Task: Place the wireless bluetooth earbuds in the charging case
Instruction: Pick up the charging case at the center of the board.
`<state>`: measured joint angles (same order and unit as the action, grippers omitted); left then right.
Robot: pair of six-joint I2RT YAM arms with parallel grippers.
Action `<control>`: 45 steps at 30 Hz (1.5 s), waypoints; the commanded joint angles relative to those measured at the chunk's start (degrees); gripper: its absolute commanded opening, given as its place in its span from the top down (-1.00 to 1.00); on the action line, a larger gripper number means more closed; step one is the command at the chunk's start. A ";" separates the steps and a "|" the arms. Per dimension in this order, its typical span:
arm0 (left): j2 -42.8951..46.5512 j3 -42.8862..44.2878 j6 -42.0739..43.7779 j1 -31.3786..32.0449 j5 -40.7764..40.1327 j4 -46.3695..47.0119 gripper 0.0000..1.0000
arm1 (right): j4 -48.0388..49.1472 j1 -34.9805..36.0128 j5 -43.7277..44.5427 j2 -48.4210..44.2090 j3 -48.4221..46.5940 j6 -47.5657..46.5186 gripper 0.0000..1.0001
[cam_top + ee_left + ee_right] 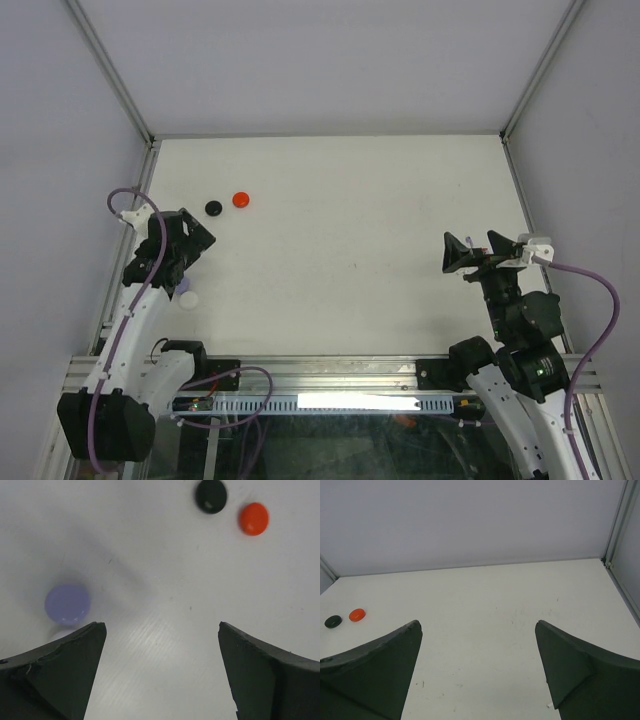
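Blurred lavender disc, partly hidden under the left arm overhead

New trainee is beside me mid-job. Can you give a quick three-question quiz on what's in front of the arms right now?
1. True or false: the left gripper is holding the orange piece.
2. Which lies nearest the left gripper? A black piece, B orange piece, C lavender disc.
3. Fill in: the right gripper is ____ (open or shut).
Key: 1 false; 2 C; 3 open.
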<state>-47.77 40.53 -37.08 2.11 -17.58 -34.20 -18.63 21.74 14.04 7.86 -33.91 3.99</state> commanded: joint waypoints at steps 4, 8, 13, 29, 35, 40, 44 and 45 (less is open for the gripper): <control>-8.98 3.89 -13.52 -1.46 -6.24 -16.60 -0.98 | 4.04 0.83 -0.39 -1.41 0.14 0.13 -0.98; -10.33 4.07 -14.51 -2.84 -6.91 -21.22 -0.98 | 3.96 0.97 -0.10 -2.02 0.24 0.14 -0.98; -12.93 2.85 -16.87 -5.53 -3.02 -21.03 -0.98 | 4.04 1.53 0.28 -2.86 0.35 0.06 -0.98; -21.43 -2.24 -18.94 -8.76 1.07 -15.36 -0.95 | 3.69 3.02 1.51 -4.34 0.53 -0.13 -0.98; -23.26 -1.87 -17.90 -9.09 0.90 -13.53 -0.82 | 3.69 3.05 1.75 -4.84 0.64 -0.12 -0.98; -24.44 -1.74 -17.18 -9.11 0.03 -12.77 -0.72 | 3.79 3.05 1.87 -4.85 0.66 -0.20 -0.98; -25.17 -2.31 -16.64 -9.08 -0.83 -12.02 -0.66 | 3.78 3.05 2.00 -4.88 0.69 -0.17 -0.98; -25.06 -2.42 -16.62 -9.08 -1.05 -12.02 -0.66 | 3.78 3.10 1.95 -4.91 0.69 -0.20 -0.98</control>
<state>-72.73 37.95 -54.46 -6.48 -17.41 -48.42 -17.78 24.49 14.98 3.49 -33.06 3.97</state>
